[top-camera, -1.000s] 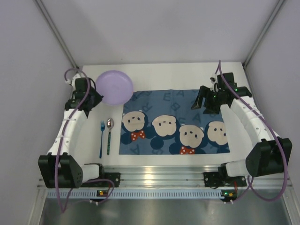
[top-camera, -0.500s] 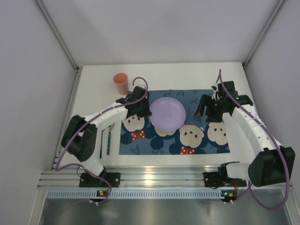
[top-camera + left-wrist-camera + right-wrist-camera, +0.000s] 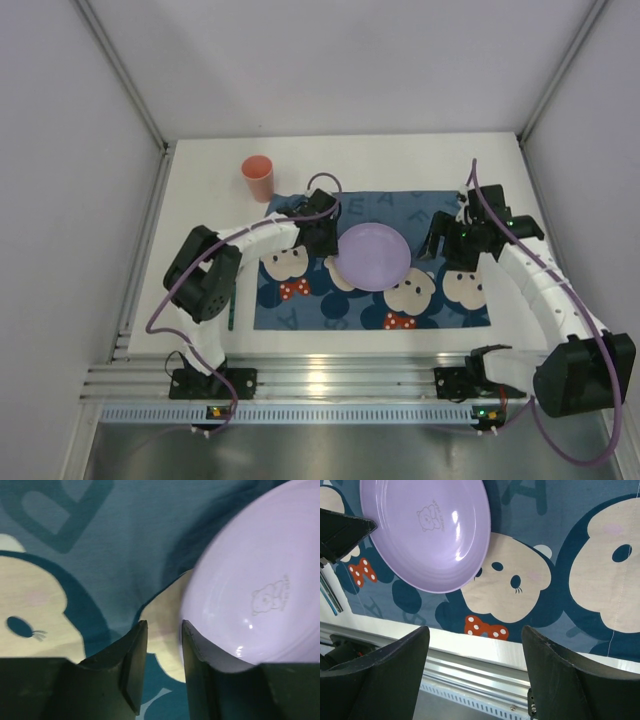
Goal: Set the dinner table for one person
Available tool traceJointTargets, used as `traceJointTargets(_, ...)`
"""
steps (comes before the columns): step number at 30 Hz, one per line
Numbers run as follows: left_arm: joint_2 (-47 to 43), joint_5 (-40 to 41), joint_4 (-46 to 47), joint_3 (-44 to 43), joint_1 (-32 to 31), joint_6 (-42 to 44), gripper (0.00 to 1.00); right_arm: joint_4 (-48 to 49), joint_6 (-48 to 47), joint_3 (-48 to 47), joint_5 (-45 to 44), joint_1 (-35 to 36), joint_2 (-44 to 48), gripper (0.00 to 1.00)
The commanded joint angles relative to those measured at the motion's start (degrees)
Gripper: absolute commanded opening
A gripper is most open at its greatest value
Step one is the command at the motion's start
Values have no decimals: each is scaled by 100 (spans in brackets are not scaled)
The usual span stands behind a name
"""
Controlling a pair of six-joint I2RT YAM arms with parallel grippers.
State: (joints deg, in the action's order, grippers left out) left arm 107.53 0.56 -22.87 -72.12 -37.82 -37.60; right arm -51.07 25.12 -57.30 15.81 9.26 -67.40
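The purple plate [image 3: 372, 256] lies on the blue bear placemat [image 3: 400, 210], near its middle, on the white dinner table [image 3: 400, 160]. My left gripper [image 3: 328, 245] is at the plate's left rim. In the left wrist view the jaws [image 3: 164, 625] stand a narrow gap apart with only placemat between them, and the plate [image 3: 260, 580] lies just right of the right finger. My right gripper [image 3: 440, 245] hovers open and empty right of the plate; its wrist view [image 3: 475, 630] shows the plate [image 3: 425, 530] flat on the mat.
A salmon cup [image 3: 258, 178] stands upright on the table beyond the mat's far left corner. Fork and spoon handles [image 3: 329, 597] lie left of the mat, mostly hidden by my left arm in the top view. The metal rail [image 3: 320, 375] runs along the near edge.
My left arm swung the plate from the far left of the table onto the placemat, then further right and nearer. The cup came into view. My right gripper shifted slightly nearer.
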Motion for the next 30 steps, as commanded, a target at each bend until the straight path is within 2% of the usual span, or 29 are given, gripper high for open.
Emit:
traceJointTargets(1, -205, 524, -488, -503, 91, 315, 41, -61, 89, -106, -131, 59, 8, 75)
traceJointTargets(4, -460, 796, -927, -1180, 389, 508, 53, -35, 115, -263, -140, 59, -133, 75)
traceJointTargets(7, -618, 919, -1219, -1901, 968, 535, 59, -35, 107, -378, -175, 59, -247, 75)
traceJointTargets(11, -689, 745, -1387, -2412, 2100, 579, 60, -8, 107, -458, -193, 59, -397, 75)
traceJointTargets(14, -436, 666, -1561, -2719, 2663, 745, 60, 9, 124, -501, -193, 59, -467, 75)
traceJointTargets(21, 268, 595, -1852, -3396, 3219, 851, 58, 27, 142, -730, -245, 59, -678, 75)
traceJointTargets(30, 761, 560, -1739, -3423, 3404, 860, 55, 44, 160, -765, -307, 59, -872, 75)
